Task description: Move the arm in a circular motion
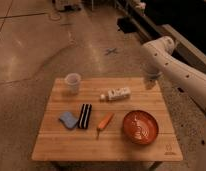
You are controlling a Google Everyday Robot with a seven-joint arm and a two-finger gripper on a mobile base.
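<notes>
The arm (173, 67) is a thick glossy white tube that reaches in from the right, with its rounded joint above the table's back right corner. From that joint a short segment hangs down and ends in the gripper (150, 82), just over the back right edge of the wooden table (106, 145). The gripper is about half open, and I see nothing in it. It hangs to the right of the lying white bottle (116, 93) and touches no object.
On the table are a white cup (72, 82) at the back left, a blue sponge (68, 120), a black-and-white striped bar (85, 116), an orange carrot (104, 121) and a red-orange bowl (140, 126) at the front right. Bare concrete floor surrounds the table.
</notes>
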